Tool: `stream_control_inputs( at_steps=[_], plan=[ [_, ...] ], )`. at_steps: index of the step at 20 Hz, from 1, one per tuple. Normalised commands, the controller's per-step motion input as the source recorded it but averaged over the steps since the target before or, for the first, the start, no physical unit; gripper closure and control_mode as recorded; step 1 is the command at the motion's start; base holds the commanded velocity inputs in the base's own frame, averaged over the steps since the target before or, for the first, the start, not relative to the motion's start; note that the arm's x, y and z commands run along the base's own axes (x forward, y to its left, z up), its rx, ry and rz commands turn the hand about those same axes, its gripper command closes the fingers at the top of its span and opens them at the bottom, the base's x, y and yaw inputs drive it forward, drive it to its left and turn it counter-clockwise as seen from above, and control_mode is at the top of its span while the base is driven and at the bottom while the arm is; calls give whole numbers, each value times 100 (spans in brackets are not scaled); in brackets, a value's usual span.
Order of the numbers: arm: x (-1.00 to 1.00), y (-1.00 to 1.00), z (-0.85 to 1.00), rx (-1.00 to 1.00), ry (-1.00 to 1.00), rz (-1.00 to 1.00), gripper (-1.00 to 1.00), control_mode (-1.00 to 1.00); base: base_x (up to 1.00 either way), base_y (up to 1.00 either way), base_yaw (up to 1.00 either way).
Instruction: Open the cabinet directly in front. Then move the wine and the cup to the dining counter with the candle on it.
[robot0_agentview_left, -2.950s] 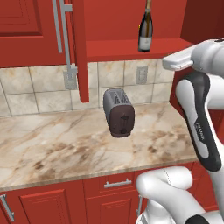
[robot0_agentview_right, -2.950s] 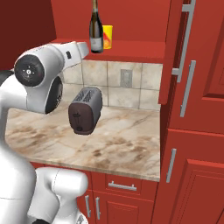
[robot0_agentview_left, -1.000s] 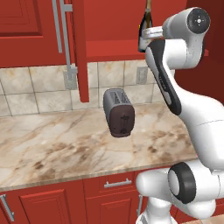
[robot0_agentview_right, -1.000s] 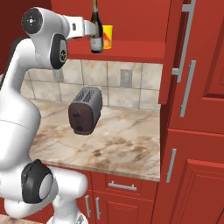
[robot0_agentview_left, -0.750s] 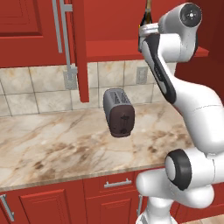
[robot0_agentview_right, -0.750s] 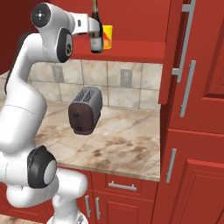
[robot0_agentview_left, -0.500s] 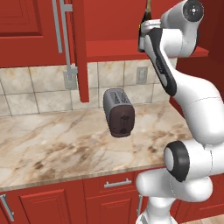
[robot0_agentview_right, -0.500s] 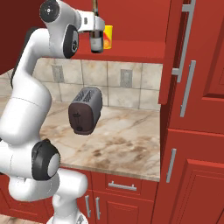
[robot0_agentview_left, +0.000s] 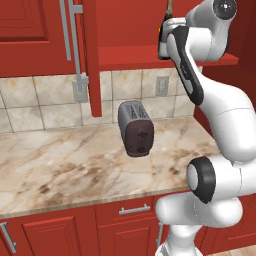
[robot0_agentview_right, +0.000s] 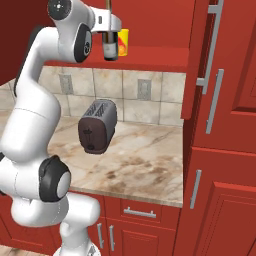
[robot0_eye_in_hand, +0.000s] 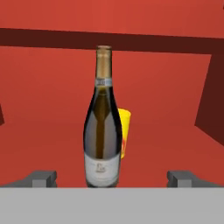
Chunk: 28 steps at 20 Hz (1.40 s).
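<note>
1. Pincer (robot0_eye_in_hand: 112, 179) spread wide, gripping nothing, facing the wine
2. One red panelled cabinet (robot0_agentview_right: 220, 60), doors open
3. One marbled countertop (robot0_agentview_left: 75, 165)
4. One dark boxy toaster (robot0_agentview_left: 135, 129)
5. One glossy glass wine (robot0_eye_in_hand: 103, 127) on the shelf (robot0_agentview_right: 155, 56)
6. One yellow cylindrical cup (robot0_eye_in_hand: 124, 131) behind it

The toaster (robot0_agentview_left: 136, 128) and wine (robot0_agentview_right: 109, 44) are framed from behind at seven and five o'clock; the bottle is viewed close, level, from the hand

Glossy dark glass wine (robot0_eye_in_hand: 103, 131)
</note>
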Motion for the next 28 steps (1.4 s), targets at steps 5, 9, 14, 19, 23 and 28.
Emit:
stream_control_inputs(
  at_steps=[5, 9, 14, 19, 23, 28],
  plan=[
    [6, 0, 11, 0, -5, 0, -100, -100, 0, 0, 0],
    [18, 0, 3, 0, 0, 0, -100, -100, 0, 0, 0],
    [35, 0, 2, 0, 7, 0, -100, -100, 0, 0, 0],
    [41, 10, 5, 0, 13, 0, -100, -100, 0, 0, 0],
    [42, 6, 3, 0, 11, 0, -100, -100, 0, 0, 0],
    [33, 0, 0, 0, 6, 0, -100, -100, 0, 0, 0]
  ],
)
